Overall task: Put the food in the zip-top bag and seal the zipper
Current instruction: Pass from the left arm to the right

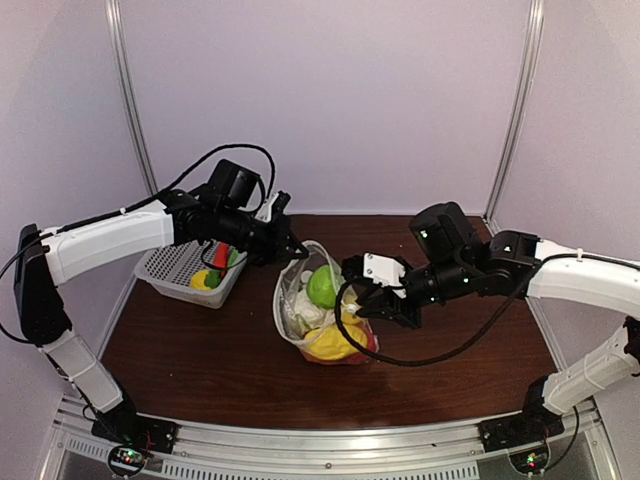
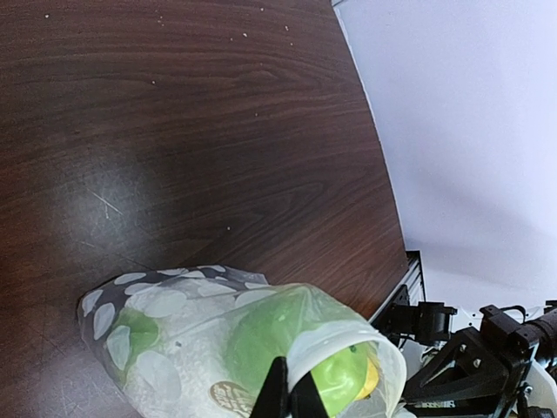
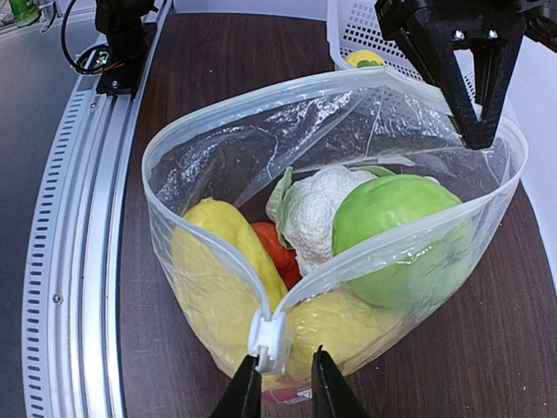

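R gripper [image 3: 285,361] nearly shut, at bag's near zipper [image 3: 218,248] end. Bag sits open, mid surface [image 1: 200,350], w/ food [image 3: 392,213] inside. L gripper [image 2: 290,390] shut on far rim. Basket [image 1: 175,268] to left.

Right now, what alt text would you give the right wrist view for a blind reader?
A clear zip-top bag stands wide open on a dark table, holding a green fruit, white cauliflower and yellow food. The left gripper pinches its far rim; the right gripper is at the white zipper slider.
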Robot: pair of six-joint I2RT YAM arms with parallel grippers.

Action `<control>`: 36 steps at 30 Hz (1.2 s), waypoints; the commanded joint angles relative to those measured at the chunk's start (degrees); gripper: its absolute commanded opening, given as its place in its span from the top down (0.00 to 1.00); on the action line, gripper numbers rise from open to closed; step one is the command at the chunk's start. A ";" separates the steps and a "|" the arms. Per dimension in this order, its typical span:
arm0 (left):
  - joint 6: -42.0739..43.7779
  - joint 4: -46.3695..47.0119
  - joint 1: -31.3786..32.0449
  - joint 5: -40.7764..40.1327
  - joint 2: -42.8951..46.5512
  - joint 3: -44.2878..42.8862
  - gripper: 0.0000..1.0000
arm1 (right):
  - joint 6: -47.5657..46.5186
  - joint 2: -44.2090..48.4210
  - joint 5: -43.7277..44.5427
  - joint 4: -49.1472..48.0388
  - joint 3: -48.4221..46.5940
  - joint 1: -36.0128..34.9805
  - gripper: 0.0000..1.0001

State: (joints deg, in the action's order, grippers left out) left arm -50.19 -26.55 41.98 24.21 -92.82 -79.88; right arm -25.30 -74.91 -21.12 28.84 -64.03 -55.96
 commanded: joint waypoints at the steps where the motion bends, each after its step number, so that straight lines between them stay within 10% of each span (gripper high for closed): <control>1: -0.52 3.86 -0.49 -0.94 1.86 0.64 1.00 | -0.07 -0.70 -1.18 -1.01 0.98 -0.35 0.78; 6: -0.74 4.17 -0.49 -1.10 2.11 1.03 1.00 | -0.05 -1.08 -0.85 -1.36 0.79 -0.53 0.75; 10: -0.84 4.48 -0.49 -0.92 2.29 1.43 1.00 | 1.86 -1.03 2.54 -3.79 0.82 -0.52 1.00; 13: 0.10 4.36 -0.58 -0.83 2.63 1.82 1.00 | 1.33 -0.74 5.35 -2.98 -0.67 -0.42 1.00; 16: 5.20 1.30 -0.58 -1.76 2.95 0.00 0.67 | -1.20 0.52 5.69 -0.15 -2.75 0.23 1.00; 24: 33.16 3.25 5.56 -8.46 14.45 -2.09 0.26 | -5.74 1.58 0.51 11.56 -11.71 0.98 1.00; 36: 41.23 13.92 16.71 -2.61 7.04 0.33 0.22 | -6.22 -0.42 -2.84 15.78 -19.33 4.89 1.00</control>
State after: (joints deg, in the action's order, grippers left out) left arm -13.45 -15.88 56.21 20.38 -81.49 -79.53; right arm -31.70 -75.24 -21.37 44.49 -80.73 -51.55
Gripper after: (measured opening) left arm 0.793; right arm 0.001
